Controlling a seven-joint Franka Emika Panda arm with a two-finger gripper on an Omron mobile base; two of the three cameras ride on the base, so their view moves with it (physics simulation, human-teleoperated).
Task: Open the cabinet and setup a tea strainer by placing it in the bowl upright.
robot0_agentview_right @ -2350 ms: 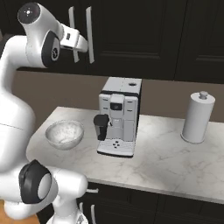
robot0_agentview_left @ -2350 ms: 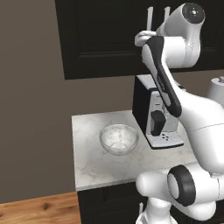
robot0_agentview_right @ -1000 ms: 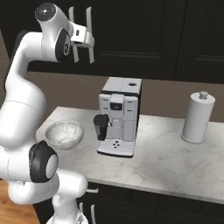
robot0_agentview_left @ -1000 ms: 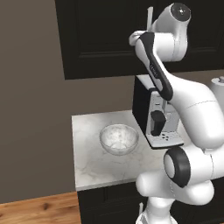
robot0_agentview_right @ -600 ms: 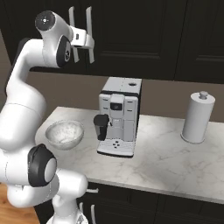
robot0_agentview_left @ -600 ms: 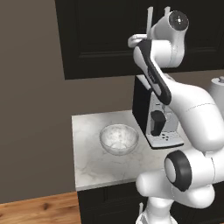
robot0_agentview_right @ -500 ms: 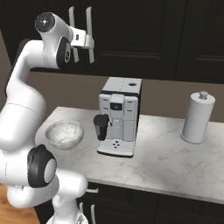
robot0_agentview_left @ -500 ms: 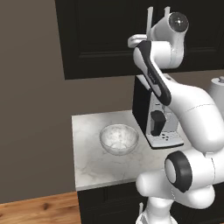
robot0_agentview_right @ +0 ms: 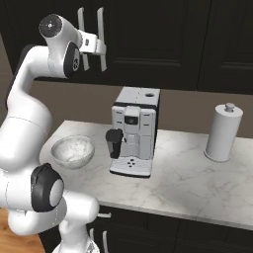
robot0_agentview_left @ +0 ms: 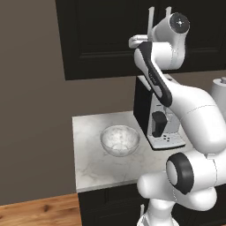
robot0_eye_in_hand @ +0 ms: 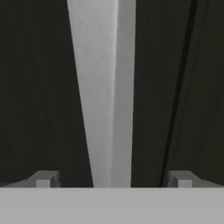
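The claw stands wide open, empty, straddling the cabinet door's silver handle to pull it; the bowl waits near the counter's left edge.

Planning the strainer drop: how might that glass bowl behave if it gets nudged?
The bowl looks like clear glass, so it is probably rigid and breakable. Its rounded underside on the smooth marble counter suggests it may slide or rock. It sits near the counter's edge, so hard pushes seem risky.

light: even, soft | shadows: faint | glare: none | cabinet: very dark | hand view: blurry, low detail
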